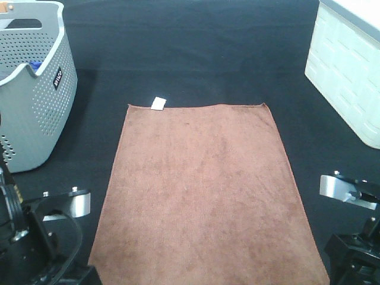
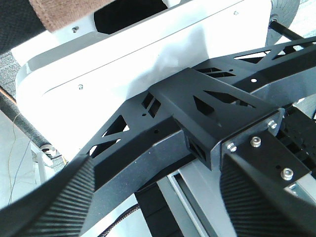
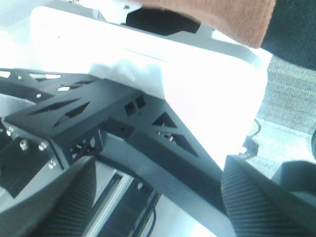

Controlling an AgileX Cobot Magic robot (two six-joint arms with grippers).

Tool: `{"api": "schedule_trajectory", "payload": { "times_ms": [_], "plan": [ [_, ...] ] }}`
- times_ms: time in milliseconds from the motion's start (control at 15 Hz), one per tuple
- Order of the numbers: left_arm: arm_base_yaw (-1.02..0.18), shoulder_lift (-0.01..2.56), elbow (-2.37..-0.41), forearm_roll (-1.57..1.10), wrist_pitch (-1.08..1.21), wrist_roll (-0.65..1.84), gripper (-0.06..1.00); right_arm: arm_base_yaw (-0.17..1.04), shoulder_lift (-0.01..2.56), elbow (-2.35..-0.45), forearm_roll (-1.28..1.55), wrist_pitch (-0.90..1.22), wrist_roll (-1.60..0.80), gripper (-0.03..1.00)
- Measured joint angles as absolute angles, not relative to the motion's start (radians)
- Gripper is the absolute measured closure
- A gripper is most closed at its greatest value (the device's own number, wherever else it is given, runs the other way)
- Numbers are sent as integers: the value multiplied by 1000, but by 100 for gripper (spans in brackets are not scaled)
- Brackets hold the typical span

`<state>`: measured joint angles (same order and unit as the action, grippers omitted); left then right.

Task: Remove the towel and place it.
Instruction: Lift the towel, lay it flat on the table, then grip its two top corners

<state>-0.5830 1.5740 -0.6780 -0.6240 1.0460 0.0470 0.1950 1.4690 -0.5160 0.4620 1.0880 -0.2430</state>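
The towel (image 1: 205, 190) is seen spread flat and nearly free of creases on the dark surface (image 1: 196, 53), between the two arms. It lies well apart from the basket (image 1: 35, 119) on the left and from the white box (image 1: 350, 71) on the right. Nothing of it is left in the basket, where only a blue item (image 1: 34, 64) can be made out.

The left claw (image 2: 155, 163) is released: its fingers (image 2: 54, 197) are held wide apart and nothing is gripped between them. The right claw (image 3: 160, 165) is likewise released and empty. A corner of the cloth is caught in each wrist view, clear of the fingers.

The placing step is judged to be at its end, with removal done and the cloth laid down and let go. The next move is judged to call only for both arms to be drawn clear of the near corners. That would need to be done without snagging or dragging the cloth, so that the flat lay is not disturbed.

The long axis runs straight away from the robot, with the short edges set crosswise. The tag (image 1: 158, 103) sits at the far edge, at the corner toward the basket. The near edge is cut off by the bottom of the high view, so its exact resting place cannot be told.
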Motion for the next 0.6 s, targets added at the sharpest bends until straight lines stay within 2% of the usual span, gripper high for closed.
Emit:
{"api": "schedule_trajectory", "payload": {
  "times_ms": [267, 467, 600],
  "plan": [
    [-574, 1579, -870, -484, 1050, 30, 24, 177, 1472, -657, 395, 1053, -209, 26],
    [-482, 1677, -1114, -314, 1054, 12, 24, 30, 1479, -834, 370, 1051, -191, 26],
    [-407, 1828, -1349, -237, 1054, 13, 24, -4, 1488, -962, 345, 998, -194, 26]
  ]
}}
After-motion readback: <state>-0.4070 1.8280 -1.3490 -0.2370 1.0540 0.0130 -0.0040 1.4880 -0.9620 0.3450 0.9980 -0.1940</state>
